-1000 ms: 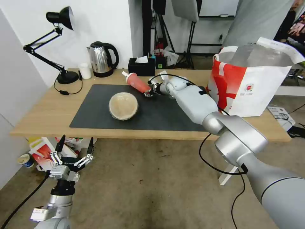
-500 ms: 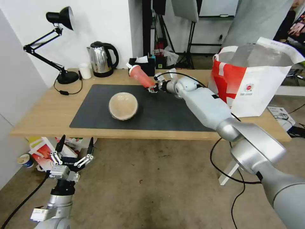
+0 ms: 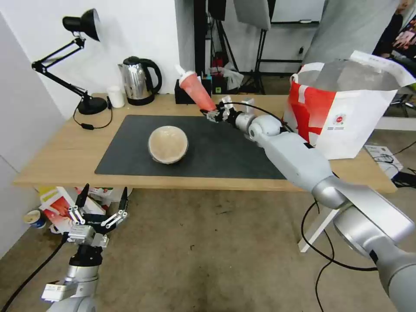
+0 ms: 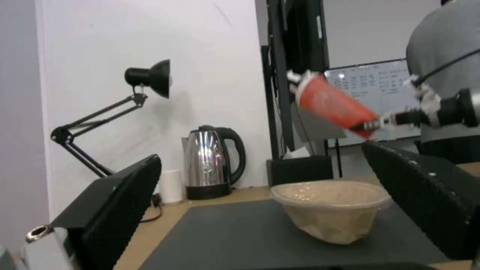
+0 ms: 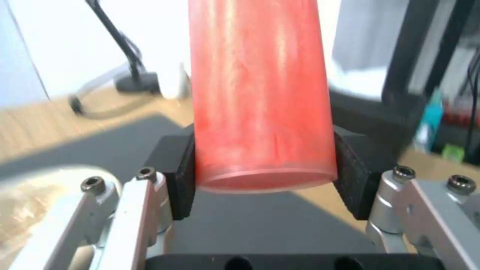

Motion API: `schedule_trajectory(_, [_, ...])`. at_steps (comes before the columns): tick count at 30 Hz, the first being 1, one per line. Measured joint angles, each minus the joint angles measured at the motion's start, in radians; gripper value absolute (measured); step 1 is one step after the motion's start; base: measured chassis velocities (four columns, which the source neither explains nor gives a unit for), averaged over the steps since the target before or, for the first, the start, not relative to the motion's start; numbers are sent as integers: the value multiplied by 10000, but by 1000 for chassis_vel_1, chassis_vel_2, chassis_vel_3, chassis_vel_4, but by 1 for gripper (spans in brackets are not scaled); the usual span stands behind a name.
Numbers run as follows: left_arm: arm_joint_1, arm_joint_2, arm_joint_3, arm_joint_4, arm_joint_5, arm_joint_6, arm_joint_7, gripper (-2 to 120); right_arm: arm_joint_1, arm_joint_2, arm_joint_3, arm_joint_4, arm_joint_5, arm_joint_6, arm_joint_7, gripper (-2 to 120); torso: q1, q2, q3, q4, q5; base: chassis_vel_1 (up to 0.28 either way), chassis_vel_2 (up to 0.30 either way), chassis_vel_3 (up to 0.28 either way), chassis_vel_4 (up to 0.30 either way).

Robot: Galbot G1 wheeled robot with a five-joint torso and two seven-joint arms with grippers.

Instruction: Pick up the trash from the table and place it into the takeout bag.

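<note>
Tall red translucent drink cup [image 3: 197, 92] w/ white spouted lid: up in the air over back edge of dark grey rectangular mat [image 3: 130, 151], clear of the long light-wood table [image 3: 56, 160]. Long axis tilted, lid end high and leaning toward robot's left and the back wall, base end low toward right arm. In left wrist view, same cup [image 4: 334, 105] slanted, lid uppermost, well above the round beige lidded takeout bowl [image 4: 332, 208].

Right gripper [image 3: 213, 115]: clamped on cup's base end, arm stretched across table from robot's right. Right wrist view: black pads [image 5: 181, 176] pressed on both sides of cup wall [image 5: 260, 93] just above its bottom rim, jaws spread only as wide as the cup.

Beige bowl [image 3: 168, 144] sits upright on mat, near its middle, apart from cup and gripper.

Big boxy white takeout bag [image 3: 346, 108] w/ red patches stands on table's right end, mouth open, silvery lining showing; well apart from cup.

Behind the cup: black tissue box [image 3: 184, 93], steel kettle [image 3: 138, 80], black desk lamp [image 3: 78, 60] at back left.

Left gripper [image 3: 102, 203]: parked in front of table's front edge, higher than the table top, fingers spread wide, holding nothing.
</note>
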Motion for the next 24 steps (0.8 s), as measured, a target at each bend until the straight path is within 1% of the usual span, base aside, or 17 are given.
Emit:
schedule_trajectory(1, [0, 0, 0, 0, 0, 0, 0, 100, -35, -41, 0, 113, 48, 80, 28, 52, 0, 0, 0, -1, 0, 0, 0, 0, 0])
schedule_trajectory(2, [0, 0, 0, 0, 0, 0, 0, 100, -171, -208, 0, 581, 253, 284, 185, 52, 0, 0, 0, 1, 0, 0, 0, 0, 0])
schedule_trajectory(3, [0, 0, 0, 0, 0, 0, 0, 100, -171, -208, 0, 581, 253, 284, 185, 52, 0, 0, 0, 1, 0, 0, 0, 0, 0])
schedule_trajectory(7, [0, 0, 0, 0, 0, 0, 0, 100, -741, -923, 24, 2452, 798, 418, 628, 52, 0, 0, 0, 0, 0, 0, 0, 0, 0])
schedule_trajectory(8, [0, 0, 0, 0, 0, 0, 0, 100, -741, -923, 24, 2452, 798, 418, 628, 52, 0, 0, 0, 0, 0, 0, 0, 0, 0])
schedule_trajectory(10, [0, 0, 0, 0, 0, 0, 0, 100, -983, -1453, 38, 3573, 1056, 191, 821, 52, -1, 1, -1, -2, 1, 0, 0, 0, 0])
schedule_trajectory(12, [-1, 0, 0, 0, 0, 0, 0, 100, -1016, -1546, 76, 3770, 1114, 158, 867, 52, -1, 0, 0, -3, 0, 0, 0, 0, 0])
schedule_trajectory(13, [1, 0, 0, 0, 0, 0, 0, 100, -1093, -1718, 220, 4145, 1235, 127, 986, 52, 0, 0, 0, -1, 1, 0, 0, 0, 0])
schedule_trajectory(16, [-1, 0, 0, 0, 0, 0, 0, 100, -1308, -1958, 532, 4671, 1345, 104, 1185, 52, 0, 0, -1, 0, -1, 0, 0, 0, 0])
schedule_trajectory(17, [-1, 0, 0, 0, 0, 0, 0, 100, -1308, -1958, 532, 4671, 1345, 104, 1185, 52, 0, 0, -1, 0, -1, 0, 0, 0, 0])
schedule_trajectory(20, [0, 0, 0, 0, 0, 0, 0, 100, -1743, -2283, 866, 5220, 1352, 112, 1380, 52, 0, 0, -1, -1, 1, 0, 0, 0, 0])
schedule_trajectory(24, [0, 0, 0, 0, 0, 0, 0, 100, -2012, -2579, 1119, 5582, 1386, 124, 1428, 52, -1, 0, -1, -2, 3, 0, 0, 0, 0])
